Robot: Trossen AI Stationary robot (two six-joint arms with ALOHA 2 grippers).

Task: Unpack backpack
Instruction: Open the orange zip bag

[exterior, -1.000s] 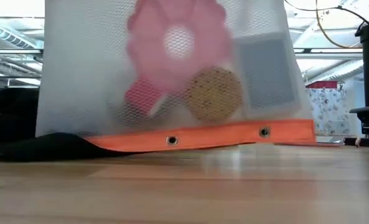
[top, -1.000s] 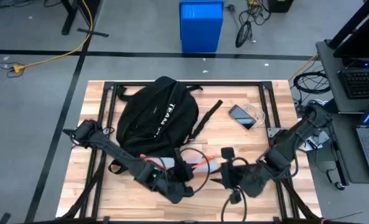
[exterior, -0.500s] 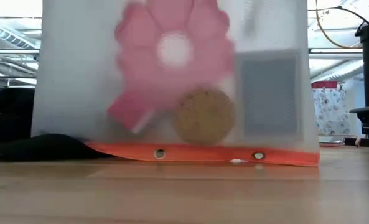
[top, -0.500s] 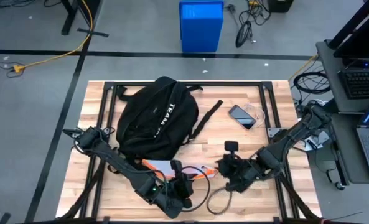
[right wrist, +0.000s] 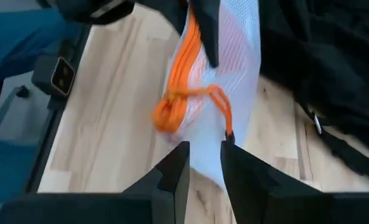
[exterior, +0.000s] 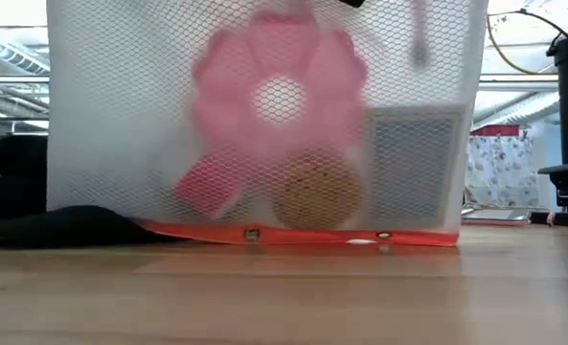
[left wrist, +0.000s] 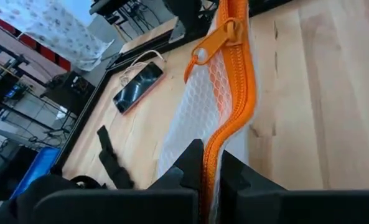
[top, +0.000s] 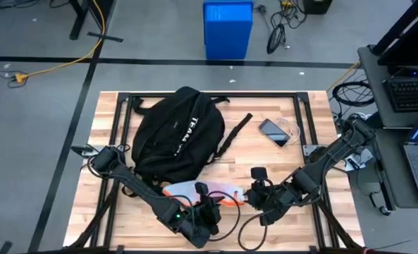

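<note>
Backpack [top: 178,137], large, black, soft fabric, white "TEAM 247" lettering on top: lying flat on the far-left part of the light wooden slatted table [top: 265,159], one black strap [top: 235,132] trailing off its right side.

Just in front of the backpack, at its near edge: white mesh zip pouch with orange trim [top: 210,191], held up between both arms. From the low view, pouch [exterior: 264,125] standing upright, orange bottom hem touching the tabletop, holding a pink flower-shaped item [exterior: 282,94], a round tan disc [exterior: 315,193], a small red piece [exterior: 208,186] and a grey rectangular card [exterior: 413,163].

Left gripper [top: 204,214], in front of the backpack near the table's front edge: fingers pressed together on the pouch's orange zipper band [left wrist: 234,93], seen up close in the left wrist view, with the orange zipper pull [left wrist: 212,45] hanging beyond them.

Right gripper [top: 254,199], to the right of the backpack's near corner, at the pouch's right end: fingers [right wrist: 175,168] parted at the edge of the white mesh [right wrist: 228,68], beside a bunched orange cord [right wrist: 184,102]; not pinching it.

Well to the right of the backpack, past the strap: dark smartphone [top: 273,132] lying flat on the table, a coiled white cable beside it.
</note>
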